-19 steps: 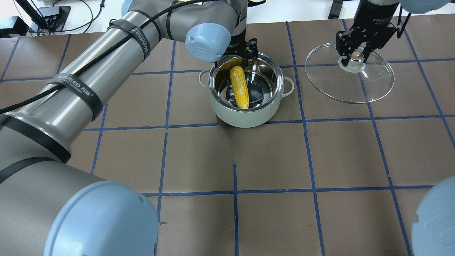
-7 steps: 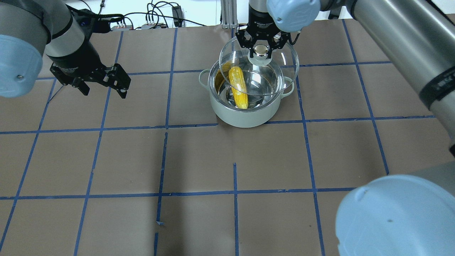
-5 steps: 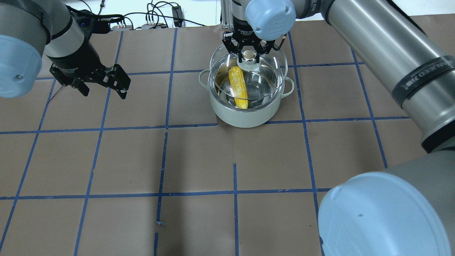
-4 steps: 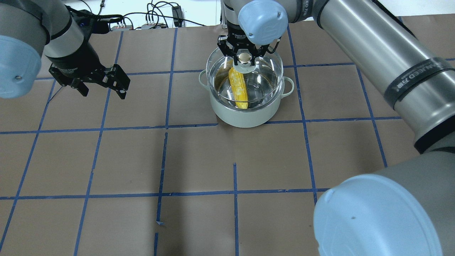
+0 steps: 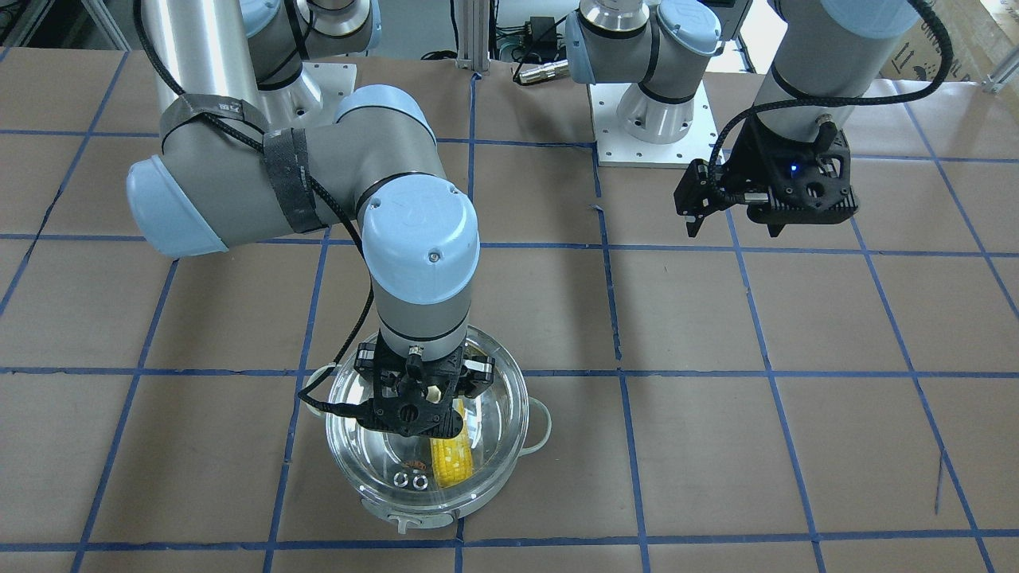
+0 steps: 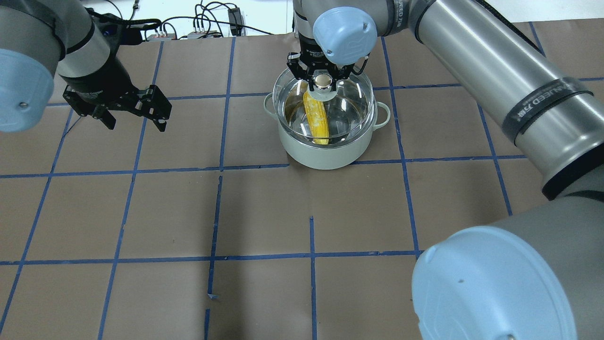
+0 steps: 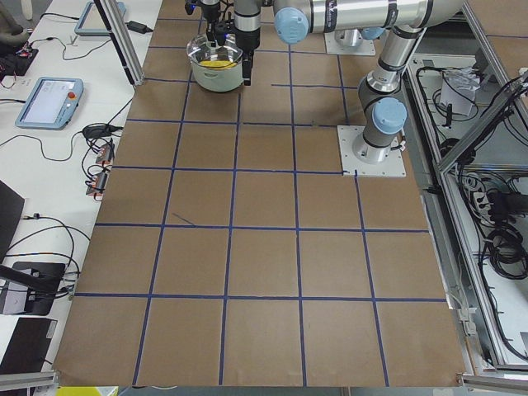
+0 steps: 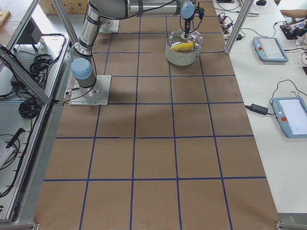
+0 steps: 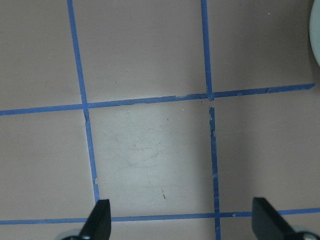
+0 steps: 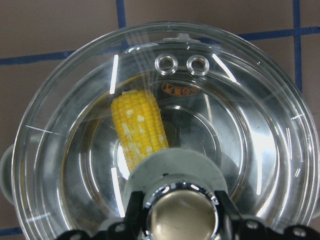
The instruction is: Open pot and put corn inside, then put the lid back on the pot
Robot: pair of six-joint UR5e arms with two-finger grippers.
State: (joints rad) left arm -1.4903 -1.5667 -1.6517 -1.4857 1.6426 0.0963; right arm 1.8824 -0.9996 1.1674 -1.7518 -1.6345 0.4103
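Observation:
The pale mint pot (image 6: 325, 153) stands at the far middle of the table, with the yellow corn (image 6: 318, 118) lying inside it. My right gripper (image 6: 322, 81) is shut on the knob of the clear glass lid (image 6: 354, 101). It holds the lid over the pot's mouth, close to the rim; I cannot tell if they touch. The right wrist view shows the knob (image 10: 182, 215), the corn (image 10: 140, 130) and the vent rings (image 10: 182, 64) through the glass. My left gripper (image 6: 137, 123) is open and empty, well to the left of the pot, above bare table (image 9: 150, 150).
The table is brown paper with a blue tape grid (image 6: 311, 255). Cables and boxes (image 6: 212, 21) lie past the far edge. The arms' base plates (image 5: 649, 135) sit at the robot's side. Tablets (image 8: 271, 48) lie on the side benches.
My right gripper has carried the lid from the table's right to above the pot and lowered it toward the rim. My left gripper left the pot earlier and now holds still at the left.

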